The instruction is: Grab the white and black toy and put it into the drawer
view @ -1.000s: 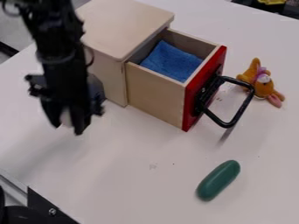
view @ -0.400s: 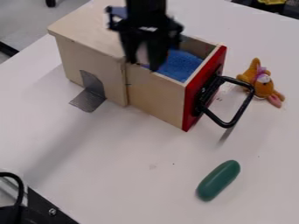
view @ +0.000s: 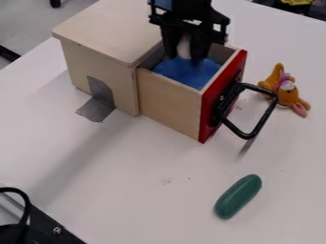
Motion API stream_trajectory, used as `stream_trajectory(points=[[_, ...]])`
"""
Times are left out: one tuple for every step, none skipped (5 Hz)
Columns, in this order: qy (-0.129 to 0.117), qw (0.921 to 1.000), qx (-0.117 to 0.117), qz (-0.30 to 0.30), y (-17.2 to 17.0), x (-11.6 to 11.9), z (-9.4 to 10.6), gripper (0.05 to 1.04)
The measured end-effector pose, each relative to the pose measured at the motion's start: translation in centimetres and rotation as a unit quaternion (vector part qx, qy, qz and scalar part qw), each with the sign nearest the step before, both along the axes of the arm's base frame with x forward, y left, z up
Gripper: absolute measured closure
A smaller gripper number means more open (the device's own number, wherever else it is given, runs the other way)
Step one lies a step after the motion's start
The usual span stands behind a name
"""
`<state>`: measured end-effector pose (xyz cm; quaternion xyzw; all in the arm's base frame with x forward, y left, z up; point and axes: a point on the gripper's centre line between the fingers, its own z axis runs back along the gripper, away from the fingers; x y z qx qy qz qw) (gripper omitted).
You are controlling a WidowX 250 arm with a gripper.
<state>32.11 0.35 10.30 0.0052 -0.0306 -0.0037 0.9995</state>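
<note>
Toy (view: 184, 46) in end effector (view: 185, 56) over drawer (view: 168, 106)

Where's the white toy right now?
In the camera view, the white toy is between the fingers of the gripper, above the blue cloth in the open drawer, upper middle.

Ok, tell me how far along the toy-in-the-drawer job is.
Already done, by the look of it: the drawer stands open and the white toy is picked up. In hand: the gripper holds it over the blue cloth in the drawer. Left, it seems: setting it down and letting go.
</note>
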Motion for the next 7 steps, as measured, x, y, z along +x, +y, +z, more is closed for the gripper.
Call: stream_trajectory(points=[[0.017,0.9997,0.014,-0.014,-0.6,0.5,-1.3,0.534],[0.026,0.9995,0.015,-0.012,-0.6,0.6,-2.1,0.225],[0.029,0.9992,0.018,-0.021,-0.9,0.5,-2.1,0.079],[0.031,0.9987,0.026,-0.030,-1.4,0.0,-1.1,0.085],[0.000,0.9991,0.025,-0.035,-2.1,-0.7,2.2,0.085],[-0.019,0.9995,0.011,-0.021,-2.4,-2.3,4.7,0.085],[-0.019,0.9998,-0.003,-0.002,-2.3,-3.9,5.6,0.085]])
